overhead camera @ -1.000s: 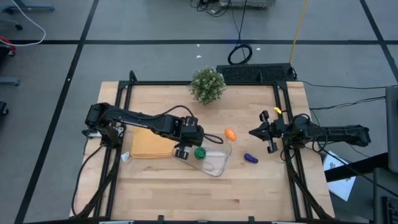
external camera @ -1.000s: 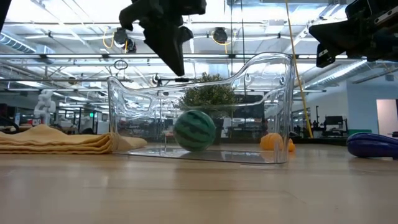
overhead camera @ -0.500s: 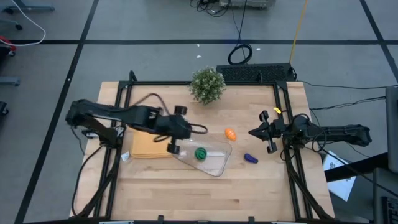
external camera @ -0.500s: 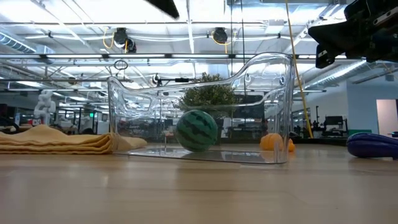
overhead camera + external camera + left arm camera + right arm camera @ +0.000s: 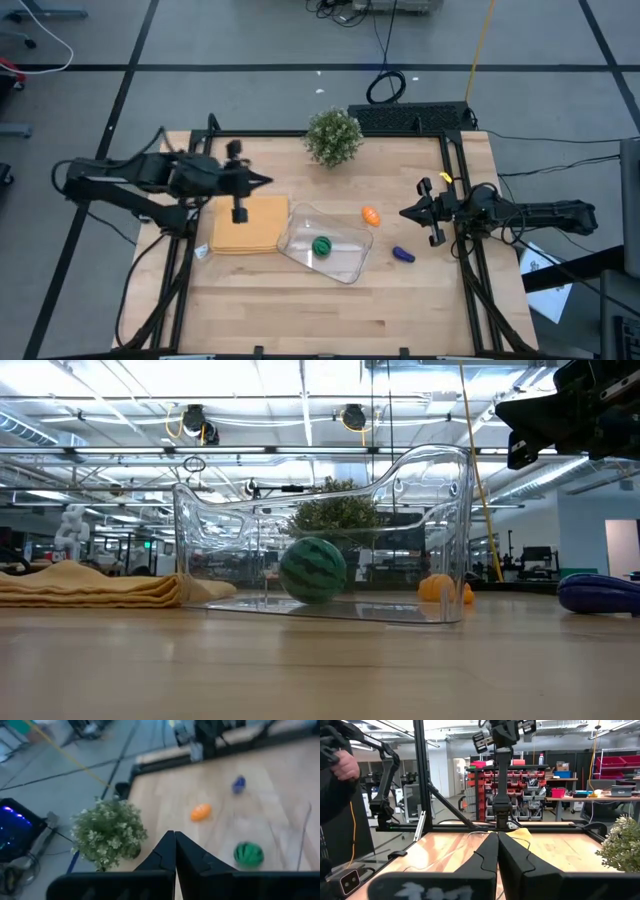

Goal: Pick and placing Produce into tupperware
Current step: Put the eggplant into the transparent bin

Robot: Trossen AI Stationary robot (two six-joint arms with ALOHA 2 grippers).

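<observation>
In the tupperware: I've got the round green piece (image 5: 321, 246) sitting inside the clear tupperware (image 5: 352, 267); the low view shows it resting on the container floor behind the near wall.
Orange piece: out on the bench (image 5: 300, 320), the orange piece (image 5: 371, 215) lies just beside the tupperware's far corner, on the side toward the potted plant (image 5: 333, 136). Not in yet.
Purple piece: the purple piece (image 5: 403, 255) lies on the bench between the tupperware and my right gripper. Also not in.
Score: one of three placed, two to go, as I read it.
Left gripper: my left gripper (image 5: 262, 181) hangs above the tan cloth (image 5: 249, 227), well apart from the tupperware, fingers pressed together with nothing between them. Its wrist view looks past the closed tips at the plant, the orange, the purple and the green piece.
Right gripper: my right gripper (image 5: 406, 214) waits near the bench's right edge, raised off the surface, fingers closed and empty.
Tupperware position: it sits skewed near the middle of the bench, one end close to the cloth, open side up.
What's left: I judge either arm could take the next piece; the purple one is nearest the right gripper, and the orange lies much nearer the right gripper than the left.
</observation>
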